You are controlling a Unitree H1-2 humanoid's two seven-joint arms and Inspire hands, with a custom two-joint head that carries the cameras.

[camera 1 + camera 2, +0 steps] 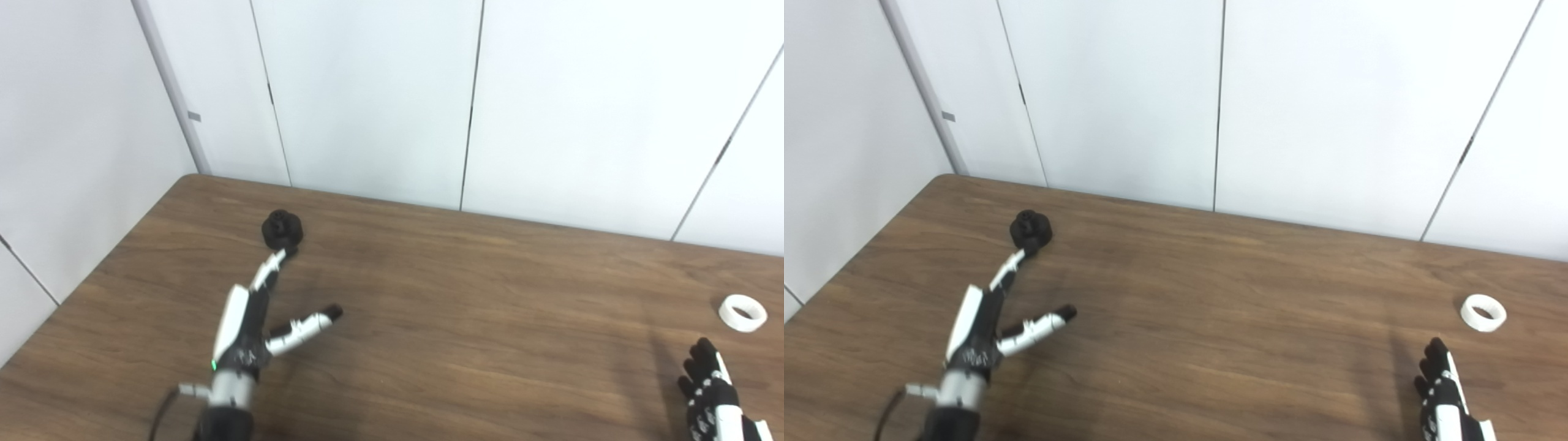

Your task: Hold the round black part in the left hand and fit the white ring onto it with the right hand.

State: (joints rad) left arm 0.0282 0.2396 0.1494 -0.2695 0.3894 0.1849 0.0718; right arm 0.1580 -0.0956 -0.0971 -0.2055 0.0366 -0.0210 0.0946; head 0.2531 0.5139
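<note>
The round black part (282,229) lies on the brown table toward its far left corner. My left hand (254,318) reaches toward it, open, fingers stretched forward with the fingertips (283,253) just short of or touching the part's near side, thumb spread to the right. The white ring (742,312) lies flat near the table's right side. My right hand (713,392) is low at the bottom right, just nearer than the ring and apart from it, fingers extended, holding nothing.
The wooden table (459,306) spans the view, its far edge against white wall panels (367,92). Its left edge runs diagonally near my left arm. A cable (160,410) trails by the left wrist.
</note>
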